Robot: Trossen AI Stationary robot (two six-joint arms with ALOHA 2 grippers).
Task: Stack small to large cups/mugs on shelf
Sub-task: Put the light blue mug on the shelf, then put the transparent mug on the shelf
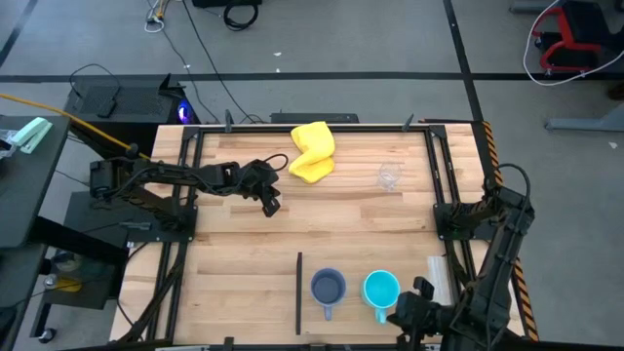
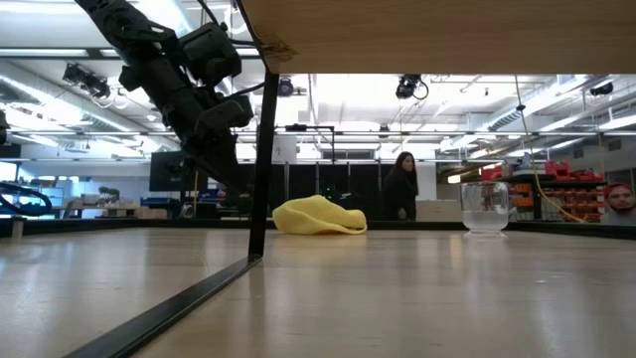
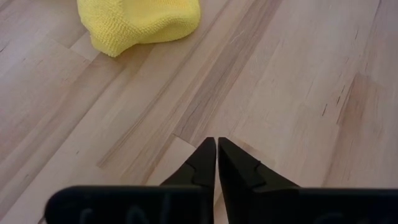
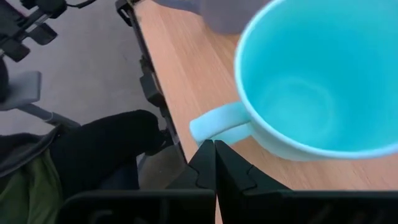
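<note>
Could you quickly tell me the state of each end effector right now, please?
Left end effector: closed, holding nothing.
Right end effector: closed, empty, beside the turquoise mug handle.

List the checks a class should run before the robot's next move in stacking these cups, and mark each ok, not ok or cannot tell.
1. All three vessels upright and apart: grey-blue mug, turquoise mug, clear cup: ok.
2. Right end effector open for a grasp: not ok, shut just short of the turquoise mug's handle.
3. Left end effector empty: ok, shut above bare table.
4. Yellow cloth clear of the cups: ok.
5. Shelf free to receive cups: cannot tell.
</note>
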